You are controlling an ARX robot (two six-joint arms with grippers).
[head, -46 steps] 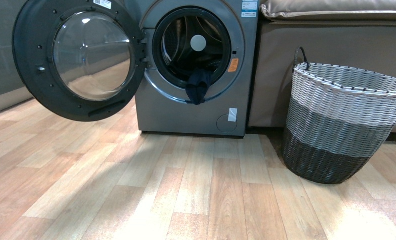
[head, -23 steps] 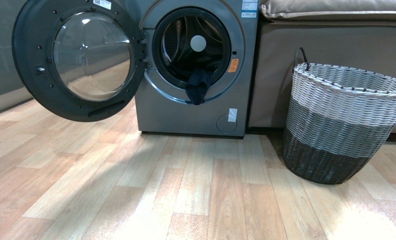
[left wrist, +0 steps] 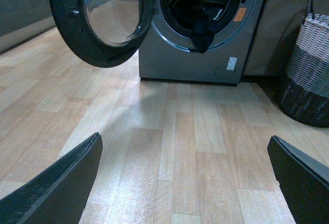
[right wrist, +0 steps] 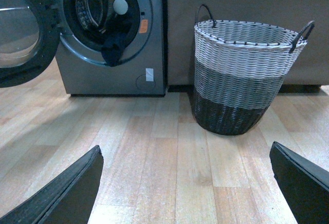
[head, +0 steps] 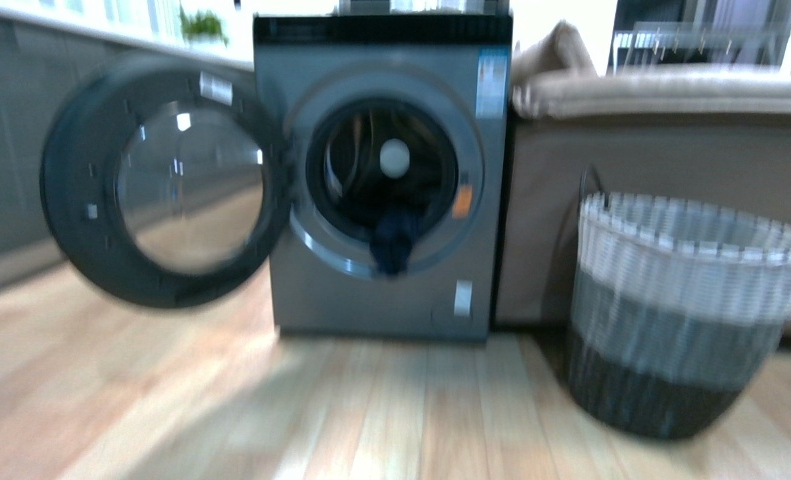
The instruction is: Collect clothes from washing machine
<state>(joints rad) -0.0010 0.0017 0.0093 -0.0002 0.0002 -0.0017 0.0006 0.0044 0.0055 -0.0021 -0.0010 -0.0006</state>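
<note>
Front view, blurred: dark clothes (head: 394, 243) droop over the open drum lip of the washer (head: 301, 290); neither arm shows. They look soft and light, so pinch the hanging fold.

Left wrist view: left pincer (left wrist: 184, 137) spread wide, empty, held low, facing the washer.

Right wrist view: right pincer (right wrist: 185, 146) likewise spread, basket (right wrist: 241, 75) ahead.

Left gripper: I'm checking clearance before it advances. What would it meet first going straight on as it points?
Nothing close. Ahead of the open left gripper only bare floor shows, up to the washing machine. Tilted slightly down, it would probably meet floor before the machine; depth is unclear.
</note>
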